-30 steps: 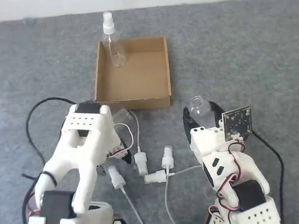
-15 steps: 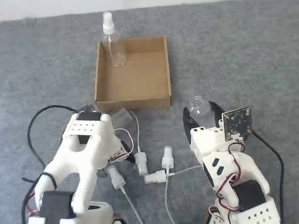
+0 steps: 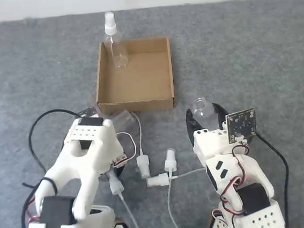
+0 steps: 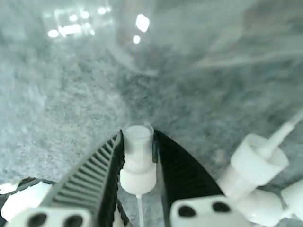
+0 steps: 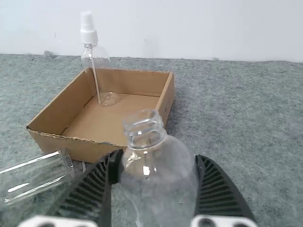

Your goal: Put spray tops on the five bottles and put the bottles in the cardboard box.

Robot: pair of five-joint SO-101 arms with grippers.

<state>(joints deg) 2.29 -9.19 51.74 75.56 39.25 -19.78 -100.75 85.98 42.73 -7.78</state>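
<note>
The left pincer [image 4: 138, 139] is closed on a white plastic spray top [image 4: 137, 172] near the grey carpeted worktop [image 3: 243, 56], while the right pincer [image 5: 156, 165] grips an upright, uncapped clear plastic bottle [image 5: 144, 137] in front of the brown cardboard box [image 3: 135, 104]

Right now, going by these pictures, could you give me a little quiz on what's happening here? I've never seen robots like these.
1. True or false: the bottle in the right gripper has its top on.
2. What does the left gripper hold?
3. How many bottles stand inside the cardboard box? A none, B one, C five.

Key
1. False: its neck is open.
2. A spray top, pinched between the fingers.
3. B: one capped bottle, in a far corner.
</note>
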